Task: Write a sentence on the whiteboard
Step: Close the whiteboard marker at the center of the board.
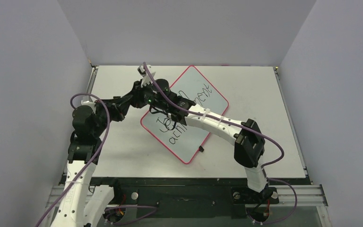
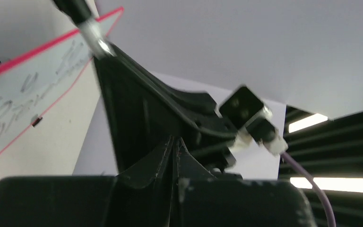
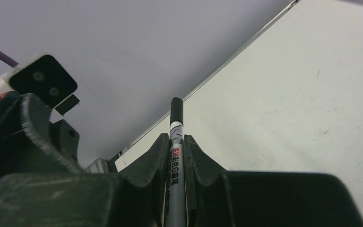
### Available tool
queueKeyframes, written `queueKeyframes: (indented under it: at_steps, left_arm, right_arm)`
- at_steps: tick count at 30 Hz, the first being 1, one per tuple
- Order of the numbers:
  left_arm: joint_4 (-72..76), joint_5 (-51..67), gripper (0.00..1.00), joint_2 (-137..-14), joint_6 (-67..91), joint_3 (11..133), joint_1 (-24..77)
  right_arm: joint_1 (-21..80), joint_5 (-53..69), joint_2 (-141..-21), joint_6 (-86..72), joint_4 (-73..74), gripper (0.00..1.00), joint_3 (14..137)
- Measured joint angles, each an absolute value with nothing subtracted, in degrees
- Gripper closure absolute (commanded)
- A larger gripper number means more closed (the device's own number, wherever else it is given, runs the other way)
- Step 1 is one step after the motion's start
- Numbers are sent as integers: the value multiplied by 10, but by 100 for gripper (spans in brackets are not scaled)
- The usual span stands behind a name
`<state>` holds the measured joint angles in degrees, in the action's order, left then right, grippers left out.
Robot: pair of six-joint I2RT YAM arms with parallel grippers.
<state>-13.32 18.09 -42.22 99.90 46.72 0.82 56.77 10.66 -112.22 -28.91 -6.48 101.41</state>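
The flat, pale, red-rimmed, round-cornered whiteboard [image 1: 189, 147] lies mid-table, its long axis running near-left to far-right, with the black handwritten sentence [image 1: 176, 137] along it; the right gripper [image 3: 176, 158] pinches a slim grey marker [image 3: 176, 127], and the left gripper [image 2: 175, 151] is pressed together.

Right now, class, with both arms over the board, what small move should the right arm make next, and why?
Probably bring the marker toward the left gripper. The sentence stands in two lines, the right gripper is shut on the marker with its end pointing away from the board, and the left gripper is shut on nothing.
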Motion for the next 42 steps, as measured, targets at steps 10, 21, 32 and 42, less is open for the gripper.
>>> queueKeyframes:
  at_steps: [10,21,32,42]
  left_arm:
    - [-134,159,68,-419,977,494,59]
    - [-209,147,59,-409,938,555,26]
    - [-256,142,59,-422,940,574,7]
    - [-252,159,59,-433,955,568,10]
  right_arm:
    - [560,123,-1134,-342,-33,100,1006]
    - [503,121,-1058,-319,-21,100,942]
    - [496,150,-929,-254,-86,100,839]
    - [533,175,-922,-201,-121,100,811]
